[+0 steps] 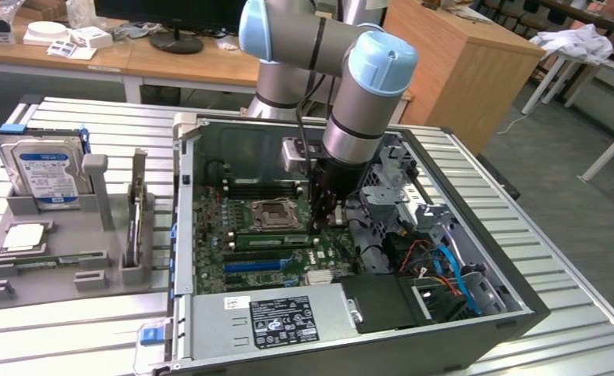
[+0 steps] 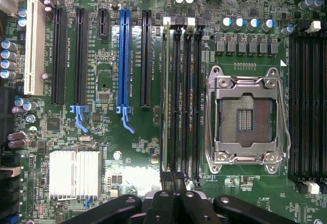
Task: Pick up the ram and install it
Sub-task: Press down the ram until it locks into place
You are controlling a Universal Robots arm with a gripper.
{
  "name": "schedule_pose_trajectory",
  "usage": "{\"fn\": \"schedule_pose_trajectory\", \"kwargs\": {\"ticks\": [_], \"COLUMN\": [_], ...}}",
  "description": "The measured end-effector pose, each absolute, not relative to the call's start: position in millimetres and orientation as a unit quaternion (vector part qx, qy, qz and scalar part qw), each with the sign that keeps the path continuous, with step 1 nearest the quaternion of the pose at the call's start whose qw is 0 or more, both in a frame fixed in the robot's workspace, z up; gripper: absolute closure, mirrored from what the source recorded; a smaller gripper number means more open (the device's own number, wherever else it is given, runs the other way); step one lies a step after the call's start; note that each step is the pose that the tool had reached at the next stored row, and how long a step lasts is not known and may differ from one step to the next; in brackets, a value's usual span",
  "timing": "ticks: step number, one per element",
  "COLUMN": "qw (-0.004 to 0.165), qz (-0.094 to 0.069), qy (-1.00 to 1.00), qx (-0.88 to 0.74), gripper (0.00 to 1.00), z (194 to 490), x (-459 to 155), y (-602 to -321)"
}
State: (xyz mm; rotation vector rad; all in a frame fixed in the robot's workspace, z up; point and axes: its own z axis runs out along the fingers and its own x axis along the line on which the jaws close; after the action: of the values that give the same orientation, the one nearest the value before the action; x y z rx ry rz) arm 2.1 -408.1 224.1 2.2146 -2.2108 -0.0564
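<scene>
The ram [image 2: 164, 101] is a thin green stick standing edge-on in the memory slot closest to the blue expansion slot [image 2: 123, 55], beside the black empty slots [image 2: 186, 101]. In the exterior view the ram [image 1: 270, 240] lies just below the CPU socket [image 1: 269, 211]. My gripper [image 2: 173, 197] is shut, its dark fingers pressed together over one end of the memory slots, with nothing visible between them. I cannot tell whether it touches the ram. In the exterior view the gripper [image 1: 326, 213] reaches down into the open computer case [image 1: 464, 329].
The case walls ring the motherboard; a power supply [image 1: 276, 317] and blue and orange cables [image 1: 448, 274] crowd its near side. On the exterior view's left, a grey holder [image 1: 66, 251] carries a hard drive [image 1: 44, 172] and an upright card [image 1: 137, 211].
</scene>
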Motion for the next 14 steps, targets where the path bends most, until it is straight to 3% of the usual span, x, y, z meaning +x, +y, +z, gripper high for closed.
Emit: {"fn": "schedule_pose_trajectory", "kwargs": {"ticks": [14], "qw": [0.006], "qz": [-0.018], "qy": [-0.706], "qx": [0.708], "gripper": [0.89], "z": [223.3], "x": [2.1], "y": [-408.1]}}
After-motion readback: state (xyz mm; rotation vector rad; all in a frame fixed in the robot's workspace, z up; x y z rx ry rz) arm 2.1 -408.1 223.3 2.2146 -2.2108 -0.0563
